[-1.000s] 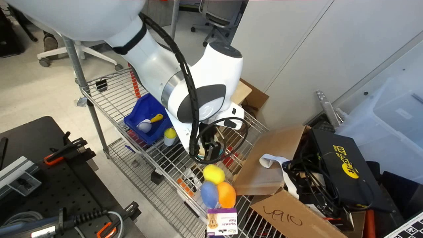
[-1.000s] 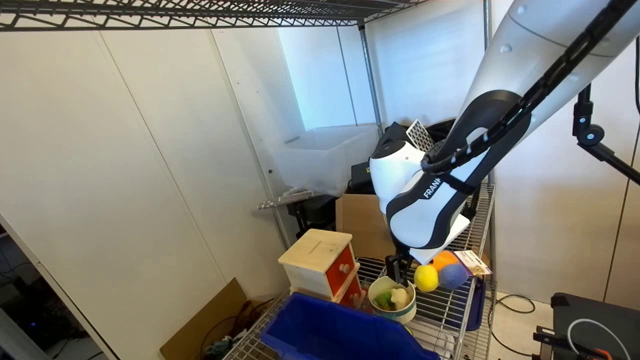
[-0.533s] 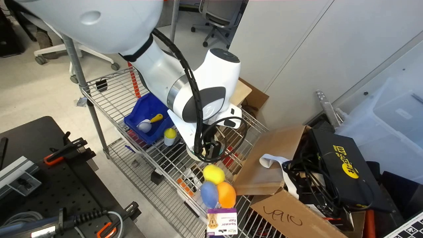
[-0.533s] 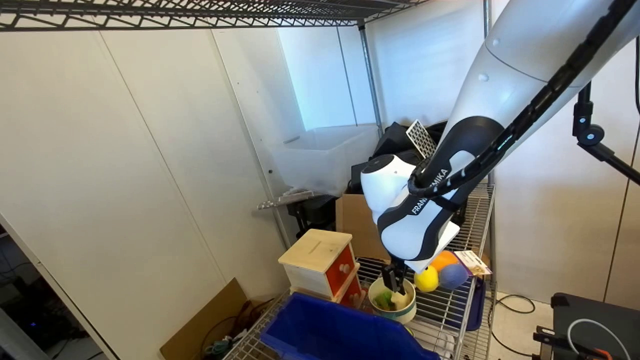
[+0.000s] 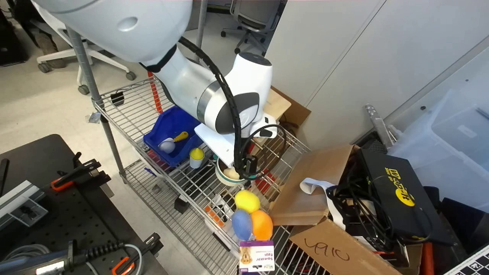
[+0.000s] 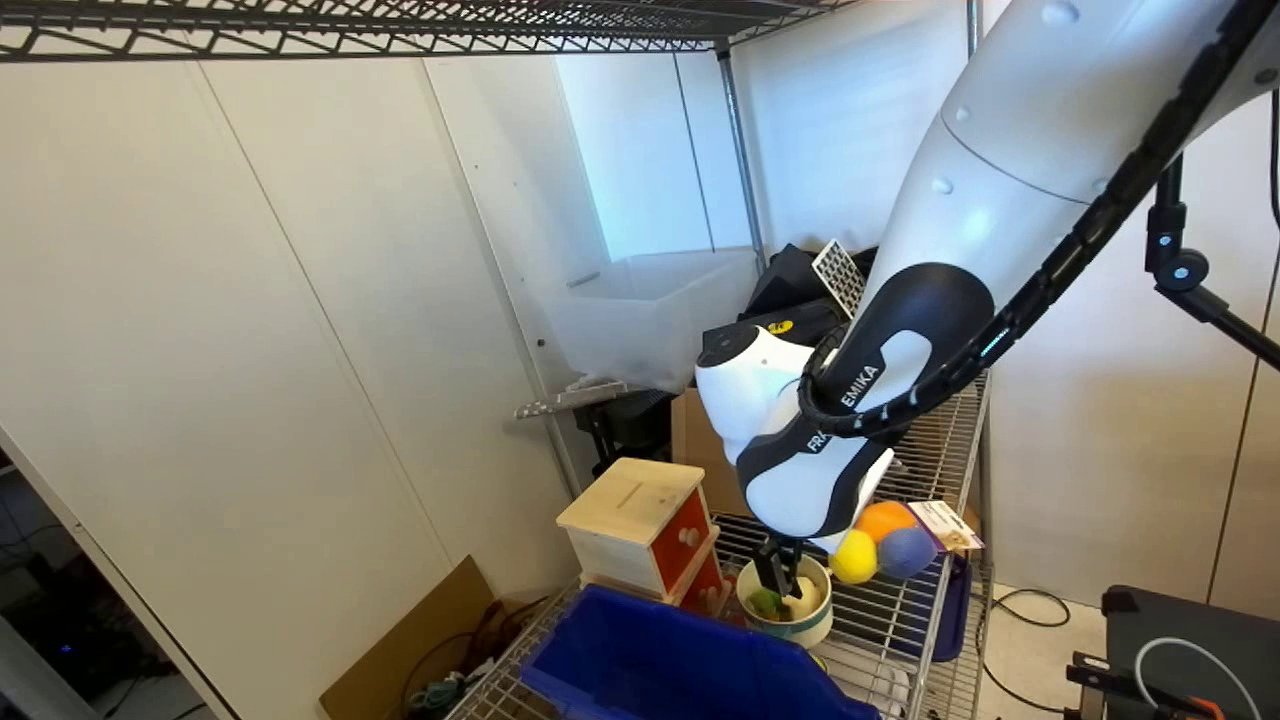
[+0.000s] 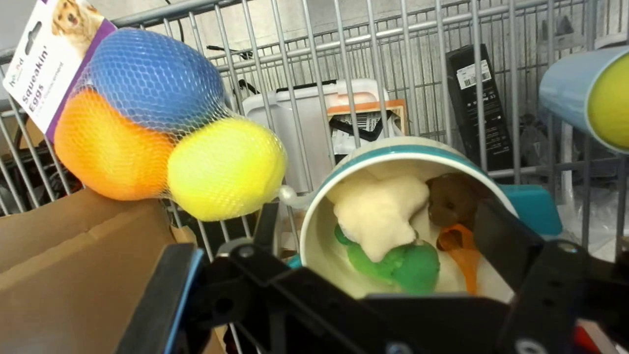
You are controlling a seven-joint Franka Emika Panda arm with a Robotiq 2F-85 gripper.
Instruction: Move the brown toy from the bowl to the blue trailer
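The brown toy (image 7: pixel 449 199) lies inside the bowl against its wall in the wrist view, close to my right-hand finger, which may cover part of it. The bowl (image 7: pixel 314 216) is cream with a teal band, and shows in both exterior views (image 5: pixel 225 178) (image 6: pixel 805 632). It also holds a cream star-like toy (image 7: pixel 378 211), a green toy (image 7: pixel 417 268) and an orange piece (image 7: pixel 464 255). My gripper (image 7: pixel 381 221) is open and empty, its fingers spread over the bowl; it shows in both exterior views (image 5: pixel 248 168) (image 6: pixel 778 572). The blue trailer (image 5: pixel 172 122) (image 6: pixel 650 640) stands beside the bowl.
Netted yellow, blue and orange eggs (image 7: pixel 226 169) lie beside the bowl. A light cup with a yellow top (image 5: pixel 196 158) stands between bowl and trailer. A wooden box with red drawers (image 6: pixel 640 515) and an open cardboard box (image 5: pixel 313 183) stand close by on the wire shelf.
The arm has come lower and shifted across the bowl, leftward in an exterior view. More of the bowl's inside now shows. The bowl, toys and trailer have not visibly moved.
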